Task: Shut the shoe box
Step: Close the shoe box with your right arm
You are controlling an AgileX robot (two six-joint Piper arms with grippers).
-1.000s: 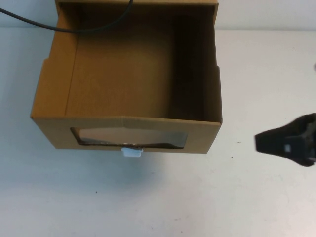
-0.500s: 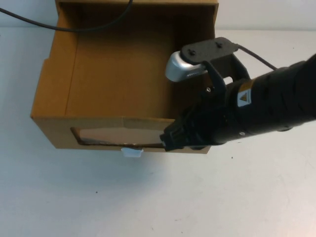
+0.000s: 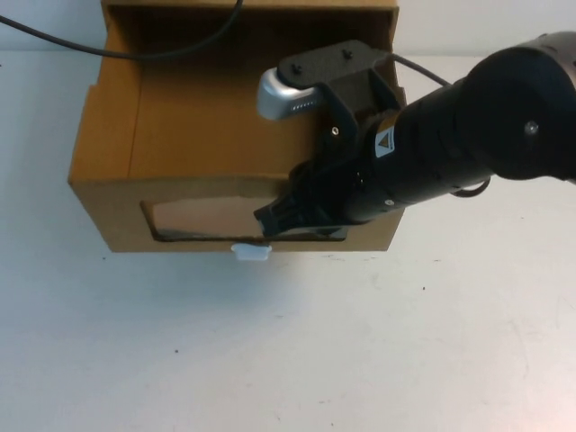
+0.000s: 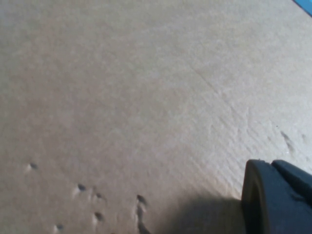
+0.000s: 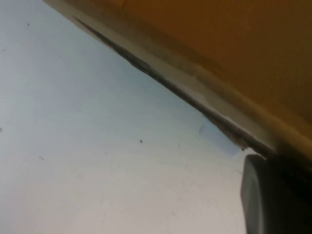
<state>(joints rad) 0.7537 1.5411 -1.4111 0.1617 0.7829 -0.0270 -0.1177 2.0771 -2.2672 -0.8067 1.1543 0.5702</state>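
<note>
The shoe box (image 3: pixel 103 153) is brown cardboard with its drawer drawn out toward me and open on top. Its front panel has a wide clear window (image 3: pixel 207 216) and a small white pull tab (image 3: pixel 251 252) below it. My right gripper (image 3: pixel 274 219) reaches from the right over the drawer's front right corner and sits against the front panel at the window's right part. In the right wrist view the box's lower edge (image 5: pixel 195 92) runs close by the right gripper (image 5: pixel 273 195). My left gripper (image 4: pixel 278 200) shows only in the left wrist view, close against plain cardboard (image 4: pixel 146 97).
The box stands on a white table (image 3: pixel 270 360). A black cable (image 3: pixel 135 52) crosses the back of the drawer. The box's outer sleeve (image 3: pixel 252 5) is at the far edge. The right arm (image 3: pixel 477 135) covers the drawer's right wall.
My right arm swung in from the right edge to the box's front panel. The drawer's front panel has moved a little away from me, toward the sleeve.
</note>
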